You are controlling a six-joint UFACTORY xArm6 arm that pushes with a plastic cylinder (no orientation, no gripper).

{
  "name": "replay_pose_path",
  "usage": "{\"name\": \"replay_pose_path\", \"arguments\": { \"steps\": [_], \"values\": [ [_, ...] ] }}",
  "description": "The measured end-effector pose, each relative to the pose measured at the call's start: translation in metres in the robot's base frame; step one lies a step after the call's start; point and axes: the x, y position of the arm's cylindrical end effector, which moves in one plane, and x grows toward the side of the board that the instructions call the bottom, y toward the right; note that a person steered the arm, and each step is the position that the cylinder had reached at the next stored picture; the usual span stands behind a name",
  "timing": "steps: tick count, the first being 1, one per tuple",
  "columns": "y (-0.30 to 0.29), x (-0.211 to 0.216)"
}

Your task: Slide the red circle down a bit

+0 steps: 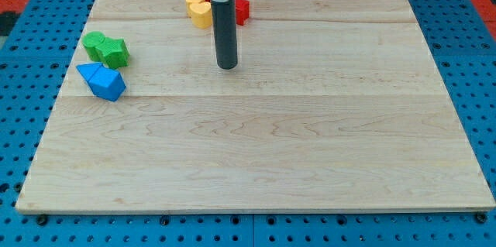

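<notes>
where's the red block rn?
The red block sits at the view's top edge of the wooden board, mostly hidden behind the rod, just right of the yellow block. My tip rests below both.

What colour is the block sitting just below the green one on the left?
Blue: the blue block sits just below the green block, clearest in the camera view.

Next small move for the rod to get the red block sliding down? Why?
Probably move my tip toward the view's top, around the red block, to get behind it. The tip now sits below the red block, toward the view's bottom, so pushing from here would drive it the wrong way. Keep clear of the yellow block beside it.
</notes>
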Motion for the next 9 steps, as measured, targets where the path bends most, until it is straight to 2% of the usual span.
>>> {"name": "replay_pose_path", "arguments": {
  "steps": [3,4,5,7,8,9],
  "values": [
    [0.008,0.001],
    [-0.024,-0.012],
    [-0.091,-0.021],
    [-0.115,-0.15],
    [-0.104,-0.189],
    [-0.103,-0.188]
  ]
}}
